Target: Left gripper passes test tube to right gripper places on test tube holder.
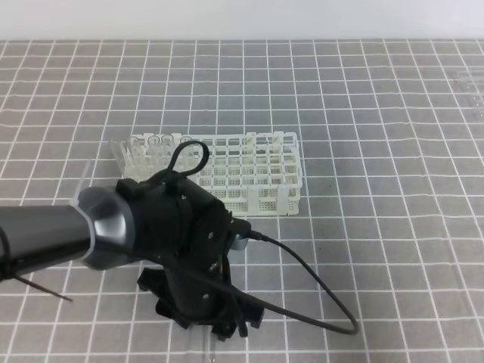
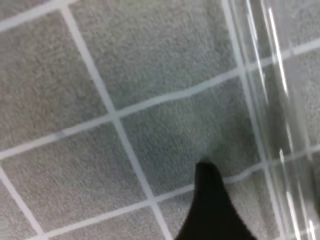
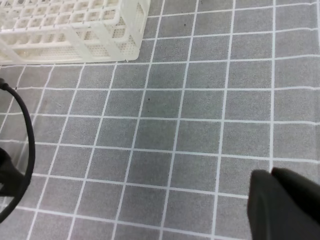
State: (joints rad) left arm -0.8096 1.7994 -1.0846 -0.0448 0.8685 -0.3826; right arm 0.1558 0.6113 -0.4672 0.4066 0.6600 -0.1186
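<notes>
Test tube [image 2: 272,120] appeared closest in the left wrist view, as a clear, blurred cylinder running down the right side of the frame and lying against the grey gridded mat [image 2: 150,75]. One dark fingertip [image 2: 210,210] of the left gripper rose from the lower edge just beside the tube; whether it touched the glass could not be told, and neither the gap between the fingers nor any hold on the tube could be made out.

In the exterior high view the left gripper [image 1: 219,321] pointed down at the mat near the lower edge of the frame, at the end of a thick dark arm [image 1: 53,234] entering from the left. A black cable [image 1: 318,291] looped from the wrist out across the mat to the right. The tube itself could be faintly distinguished under the gripper in this view.

Test tube holder [image 1: 257,178], a white lattice rack, stood on the mat just beyond the left arm, with several clear tubes [image 1: 155,147] upright in its left-hand end.

Right gripper [image 3: 285,205] showed only in the right wrist view, as a dark blurred mass at the lower right corner above bare mat, well apart from the rack; how far it stood open could not be told.
</notes>
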